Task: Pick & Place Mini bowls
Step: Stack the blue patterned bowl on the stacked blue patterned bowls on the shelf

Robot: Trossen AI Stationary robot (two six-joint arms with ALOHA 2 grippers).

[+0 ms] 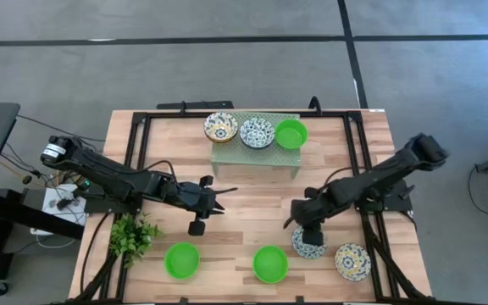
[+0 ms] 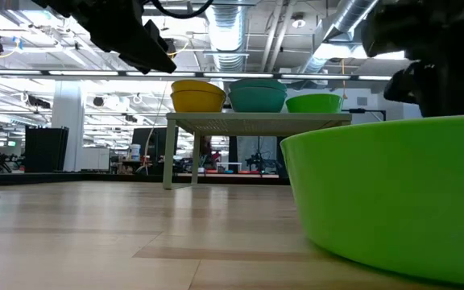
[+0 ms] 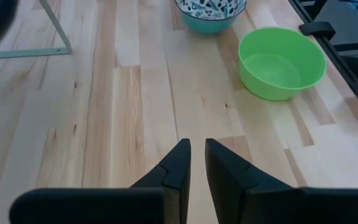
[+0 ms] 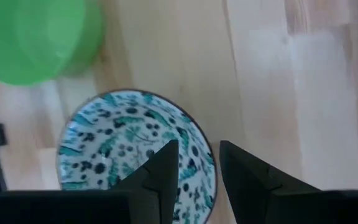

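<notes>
Five mini bowls sit on the pale green rack [image 1: 255, 151]: a stack of two yellowish floral ones [image 1: 220, 127], a stack of two blue floral ones [image 1: 257, 131] and a green one [image 1: 291, 133]. On the table stand two green bowls [image 1: 182, 260] [image 1: 270, 263] and two floral bowls [image 1: 309, 242] [image 1: 352, 262]. My right gripper [image 4: 199, 152] is open just above the left floral bowl [image 4: 129, 155], pointing down, with one finger over the bowl's inside and the other outside its rim. My left gripper [image 3: 197, 149] is shut and empty above the bare table in front of the rack. My right gripper has its fingers on either side of the floral bowl's rim [image 4: 207, 163], coming from above. I cannot tell whether they touch it. The bowl stands upright on the table.
A small leafy plant [image 1: 134, 237] stands at the near left. Black frame rails [image 1: 138, 144] run along the table's left and right sides. In the low view, a green bowl [image 2: 393, 193] fills the near right. Bare wood lies between the rack and the near bowls.
</notes>
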